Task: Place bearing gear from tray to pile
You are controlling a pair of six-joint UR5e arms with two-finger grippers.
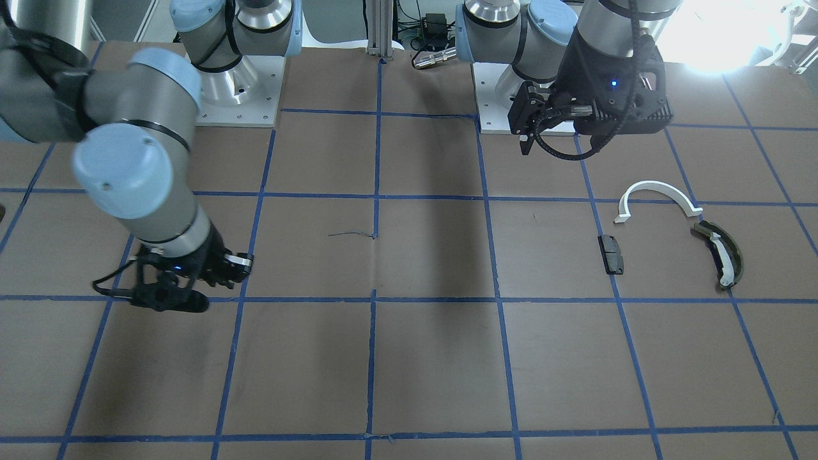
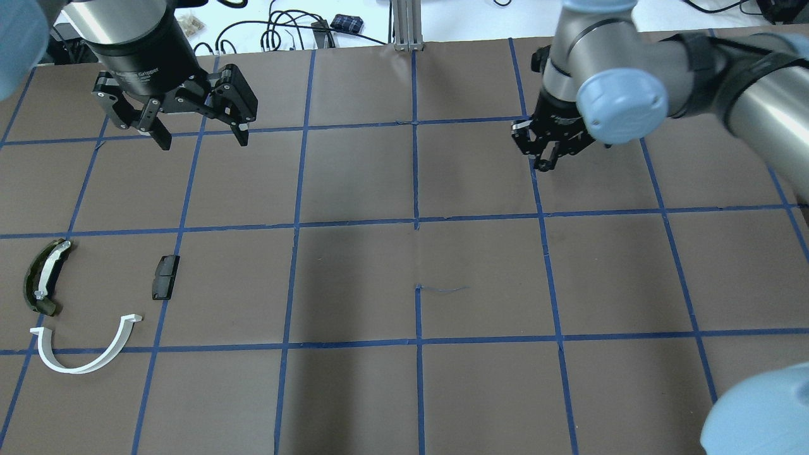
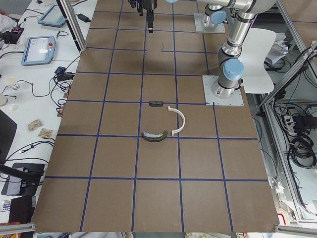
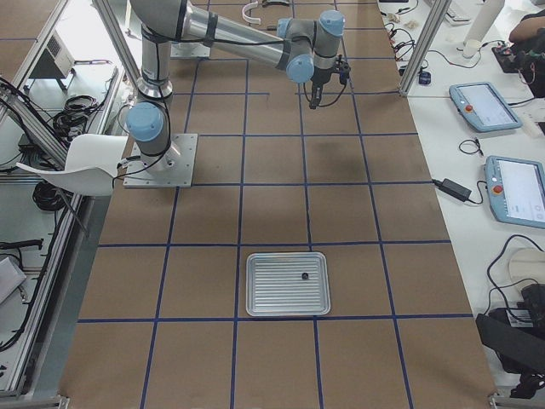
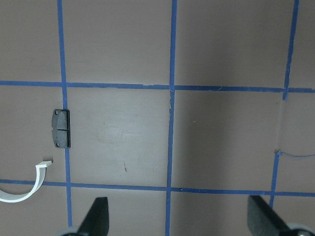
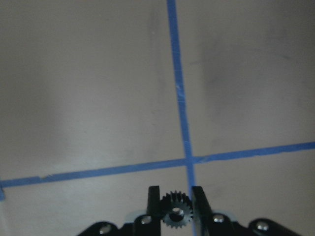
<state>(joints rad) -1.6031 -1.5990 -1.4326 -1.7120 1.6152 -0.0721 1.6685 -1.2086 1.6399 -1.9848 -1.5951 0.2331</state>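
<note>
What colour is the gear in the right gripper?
The gear is black with a lighter metallic centre; the right wrist view shows it best.

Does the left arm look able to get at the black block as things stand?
Probably yes. The left gripper hangs open and empty. The black block lies flat on the table, apart from the white arc, and nothing stands between gripper and block.
</note>
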